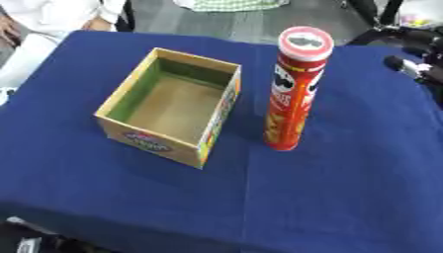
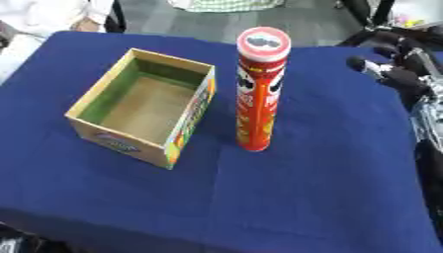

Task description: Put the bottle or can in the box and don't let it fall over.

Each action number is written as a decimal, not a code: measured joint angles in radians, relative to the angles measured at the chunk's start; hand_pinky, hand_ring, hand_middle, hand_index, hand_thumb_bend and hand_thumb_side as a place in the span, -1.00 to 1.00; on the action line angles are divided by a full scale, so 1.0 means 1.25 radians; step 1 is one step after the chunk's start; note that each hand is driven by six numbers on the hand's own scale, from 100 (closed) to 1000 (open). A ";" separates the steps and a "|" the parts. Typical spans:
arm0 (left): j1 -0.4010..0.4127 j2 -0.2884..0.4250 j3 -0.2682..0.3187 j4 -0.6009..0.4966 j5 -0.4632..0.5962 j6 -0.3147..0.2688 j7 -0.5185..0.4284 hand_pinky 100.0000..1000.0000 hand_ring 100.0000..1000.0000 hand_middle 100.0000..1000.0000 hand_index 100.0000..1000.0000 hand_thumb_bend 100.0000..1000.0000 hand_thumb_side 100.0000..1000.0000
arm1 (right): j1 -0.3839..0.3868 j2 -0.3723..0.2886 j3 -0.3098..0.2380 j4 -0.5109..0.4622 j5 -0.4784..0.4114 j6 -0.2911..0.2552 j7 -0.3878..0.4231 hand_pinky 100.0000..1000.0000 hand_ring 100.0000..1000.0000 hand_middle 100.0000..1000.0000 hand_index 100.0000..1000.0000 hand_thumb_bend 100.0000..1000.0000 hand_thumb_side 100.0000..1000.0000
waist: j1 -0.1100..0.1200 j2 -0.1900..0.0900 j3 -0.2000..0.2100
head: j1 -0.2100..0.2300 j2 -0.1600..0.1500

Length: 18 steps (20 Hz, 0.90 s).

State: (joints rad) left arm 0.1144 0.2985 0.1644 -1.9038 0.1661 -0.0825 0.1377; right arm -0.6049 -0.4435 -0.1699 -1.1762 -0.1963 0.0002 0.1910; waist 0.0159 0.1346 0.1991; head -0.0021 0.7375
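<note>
Can (image 1: 294,89) upright on worktop (image 1: 346,197), just beside empty box (image 1: 169,106); nothing done yet. Right hand (image 2: 394,74) well apart, finger state indeterminate; left hand unseen.

Glossy red can (image 1: 291,94), matt cardboard box (image 1: 147,140), blue cloth table cover (image 1: 346,188).

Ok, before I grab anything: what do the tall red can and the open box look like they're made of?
The can looks like a printed paperboard tube with a slight sheen and a smooth, probably plastic lid; the tube could be coated. The box looks like matte cardboard: thin straight walls, plain brown floor, printed outer sides, green on some inner walls.
</note>
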 measured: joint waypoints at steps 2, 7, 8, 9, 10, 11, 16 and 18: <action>0.000 0.000 0.000 0.000 0.000 0.000 -0.001 0.93 0.79 0.80 0.82 -0.98 0.41 | 0.005 -0.002 0.007 -0.004 -0.007 0.000 0.010 0.72 0.89 0.97 0.65 0.62 -0.71 | 0.000 0.000 0.000 | 0.000 0.000; 0.000 0.000 0.000 0.001 0.000 0.000 -0.001 0.93 0.79 0.80 0.82 -0.98 0.41 | 0.013 -0.008 0.023 -0.017 -0.028 -0.002 0.043 0.73 0.91 1.00 0.67 0.65 -0.69 | -0.002 -0.001 0.000 | 0.000 0.000; 0.000 0.000 0.000 0.001 0.000 0.000 -0.001 0.93 0.80 0.80 0.82 -0.98 0.41 | 0.014 -0.010 0.025 -0.019 -0.031 -0.002 0.051 0.73 0.91 1.00 0.67 0.66 -0.68 | -0.002 -0.002 0.000 | 0.000 0.000; 0.000 0.000 0.000 0.001 0.000 0.000 -0.001 0.93 0.80 0.80 0.82 -0.98 0.41 | 0.015 -0.013 0.029 -0.021 -0.034 -0.002 0.058 0.73 0.91 1.00 0.68 0.66 -0.68 | -0.002 -0.003 0.000 | 0.000 0.000; 0.000 0.001 0.000 0.002 0.000 0.000 -0.001 0.93 0.80 0.80 0.82 -0.98 0.41 | 0.017 -0.016 0.032 -0.023 -0.037 -0.003 0.065 0.73 0.91 1.00 0.68 0.66 -0.68 | -0.002 -0.004 0.000 | 0.000 0.000; 0.000 0.001 0.000 0.002 0.000 0.000 -0.001 0.93 0.80 0.80 0.82 -0.98 0.41 | 0.020 -0.018 0.035 -0.024 -0.038 -0.004 0.071 0.73 0.92 1.00 0.68 0.67 -0.67 | -0.003 -0.005 0.000 | 0.001 0.000; 0.000 0.001 -0.001 0.004 0.000 0.001 -0.002 0.93 0.80 0.80 0.82 -0.98 0.41 | 0.031 -0.030 0.058 -0.034 -0.044 -0.001 0.097 0.73 0.92 1.00 0.69 0.69 -0.66 | -0.004 -0.005 0.001 | 0.004 0.000; 0.000 0.001 -0.001 0.004 0.000 0.001 -0.003 0.93 0.80 0.80 0.82 -0.98 0.41 | 0.033 -0.031 0.070 -0.040 -0.044 0.002 0.106 0.73 0.92 1.00 0.69 0.69 -0.66 | -0.004 -0.005 0.003 | 0.004 0.000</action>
State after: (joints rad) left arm 0.1140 0.2994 0.1633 -1.8987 0.1662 -0.0810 0.1343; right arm -0.5635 -0.4817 -0.0824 -1.2260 -0.2516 0.0026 0.3234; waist 0.0108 0.1287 0.2028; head 0.0028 0.7372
